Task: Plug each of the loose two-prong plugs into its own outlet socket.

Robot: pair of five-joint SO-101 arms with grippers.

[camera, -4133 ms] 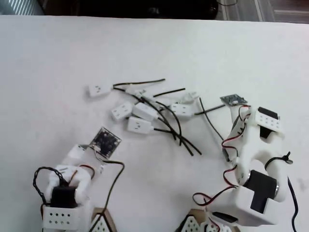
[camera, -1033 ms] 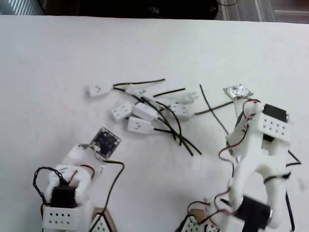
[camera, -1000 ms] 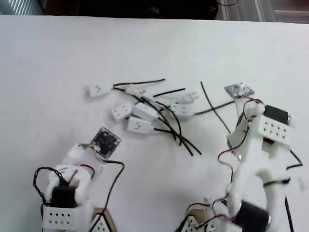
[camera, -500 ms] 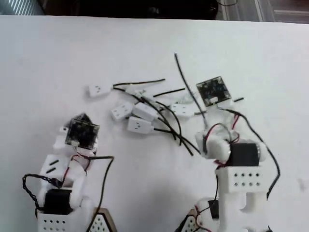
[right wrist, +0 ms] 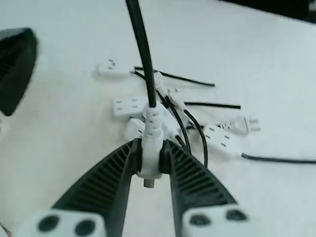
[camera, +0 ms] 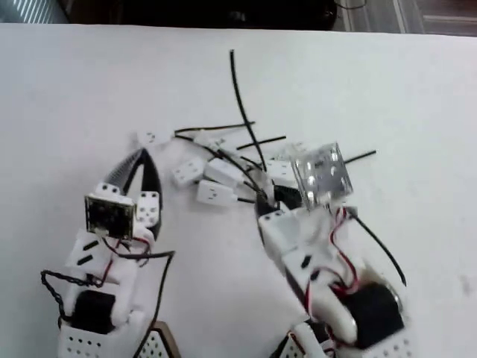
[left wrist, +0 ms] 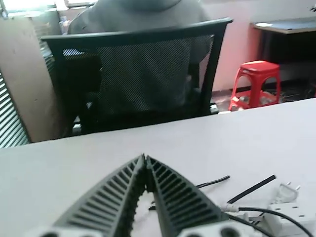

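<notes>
My right gripper [right wrist: 150,144] is shut on a white two-prong plug [right wrist: 150,157], whose black cord [right wrist: 140,44] stands up stiffly from it. In the high view this gripper [camera: 267,195] hovers at the near right side of the pile, with the cord [camera: 240,104] rising away from it. Several white outlet sockets [camera: 214,194] [right wrist: 129,105] lie among tangled black cords, and one socket [camera: 153,138] sits apart at the far left. My left gripper [camera: 143,154] is shut on nothing, just short of that socket. Its ribbed fingers [left wrist: 170,190] meet at the tips. A loose plug [left wrist: 288,190] lies beyond them.
More loose plugs [camera: 294,149] and cords [camera: 216,128] lie across the pile. The white table [camera: 387,89] stretches wide to the right and far side. In the left wrist view a black mesh chair [left wrist: 143,74] and a red stool [left wrist: 257,84] stand past the table's far edge.
Both arms have swung in toward the pile. The right gripper carried its plug left, with the cord now sticking up. The left gripper has advanced toward the far-left socket.
</notes>
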